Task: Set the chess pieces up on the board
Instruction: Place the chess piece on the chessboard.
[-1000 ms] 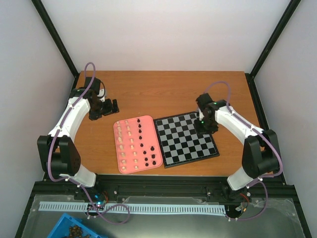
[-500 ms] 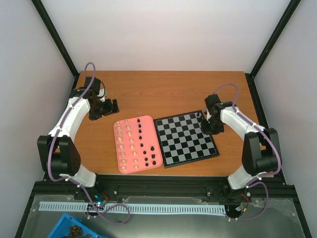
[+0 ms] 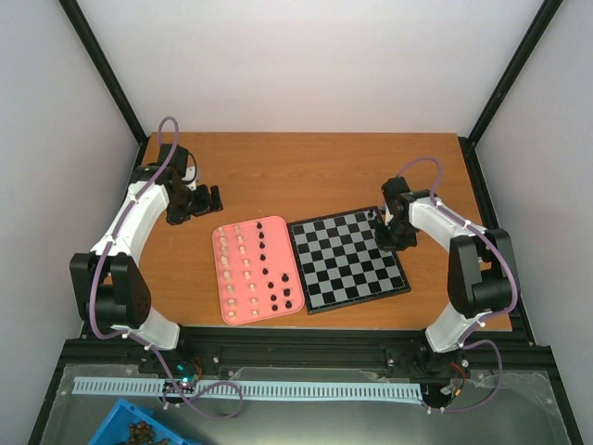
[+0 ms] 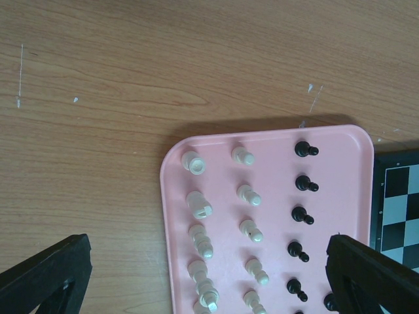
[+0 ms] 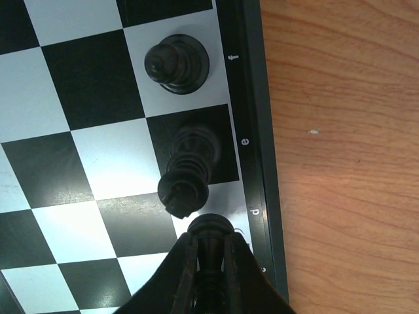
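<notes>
The black and white board (image 3: 346,260) lies right of centre; its edge with letters shows in the right wrist view (image 5: 252,131). My right gripper (image 3: 387,237) (image 5: 209,252) is shut on a black chess piece (image 5: 209,230) over the board's right edge, at the square marked d. Two black pieces stand on the board next to it, one on e (image 5: 190,171) and one on f (image 5: 176,63). Cream pieces (image 4: 199,204) and black pieces (image 4: 301,183) stand in rows on the pink tray (image 4: 216,140) (image 3: 257,269). My left gripper (image 3: 199,201) is open and empty above the tray's far end.
The wooden table (image 3: 306,171) extends behind the tray and board. Black frame posts stand at the back corners. A blue bin (image 3: 139,431) lies below the table's front edge.
My right gripper has moved right, from over the board's far right squares to its right edge. The left arm has not moved.
</notes>
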`<state>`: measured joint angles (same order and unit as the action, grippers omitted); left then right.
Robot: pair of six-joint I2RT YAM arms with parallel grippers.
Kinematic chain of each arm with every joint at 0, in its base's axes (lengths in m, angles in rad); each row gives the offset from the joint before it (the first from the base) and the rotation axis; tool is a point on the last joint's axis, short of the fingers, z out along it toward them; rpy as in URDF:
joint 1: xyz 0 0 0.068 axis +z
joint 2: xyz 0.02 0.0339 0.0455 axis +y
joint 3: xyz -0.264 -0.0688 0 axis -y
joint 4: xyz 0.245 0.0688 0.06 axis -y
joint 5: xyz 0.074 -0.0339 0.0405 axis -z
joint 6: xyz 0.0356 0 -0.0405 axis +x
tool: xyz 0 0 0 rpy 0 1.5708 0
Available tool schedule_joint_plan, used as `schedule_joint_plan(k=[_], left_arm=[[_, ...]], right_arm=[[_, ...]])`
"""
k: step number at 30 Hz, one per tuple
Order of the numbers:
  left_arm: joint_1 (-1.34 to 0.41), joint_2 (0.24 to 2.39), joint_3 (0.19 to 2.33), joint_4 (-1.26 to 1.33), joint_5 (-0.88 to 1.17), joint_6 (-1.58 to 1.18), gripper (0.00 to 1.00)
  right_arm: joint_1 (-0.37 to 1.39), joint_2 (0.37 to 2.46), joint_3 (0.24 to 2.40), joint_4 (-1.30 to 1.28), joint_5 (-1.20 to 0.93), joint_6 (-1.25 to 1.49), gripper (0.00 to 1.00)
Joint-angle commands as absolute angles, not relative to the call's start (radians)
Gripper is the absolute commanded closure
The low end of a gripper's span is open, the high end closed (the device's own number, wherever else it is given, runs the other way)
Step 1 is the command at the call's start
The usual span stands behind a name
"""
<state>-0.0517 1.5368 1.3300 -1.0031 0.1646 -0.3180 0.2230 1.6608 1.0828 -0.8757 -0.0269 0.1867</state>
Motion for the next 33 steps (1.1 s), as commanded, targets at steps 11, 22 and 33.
schedule_joint_plan(k=[11, 22, 33], left_arm=[[-0.058, 1.555, 1.355, -1.012, 0.153, -0.313, 0.0], [-0.058, 1.567, 1.363, -1.013, 0.155, -0.313, 0.0], [-0.058, 1.568, 1.364, -1.014, 0.152, -0.313, 0.0]], right_arm=[[0.213, 1.716, 1.106, -0.841, 0.0, 0.182, 0.94], [0.212, 1.718, 1.104, -0.849, 0.006, 0.17, 0.86], [0.213, 1.681, 1.071, -0.847, -0.033, 0.159, 0.79]])
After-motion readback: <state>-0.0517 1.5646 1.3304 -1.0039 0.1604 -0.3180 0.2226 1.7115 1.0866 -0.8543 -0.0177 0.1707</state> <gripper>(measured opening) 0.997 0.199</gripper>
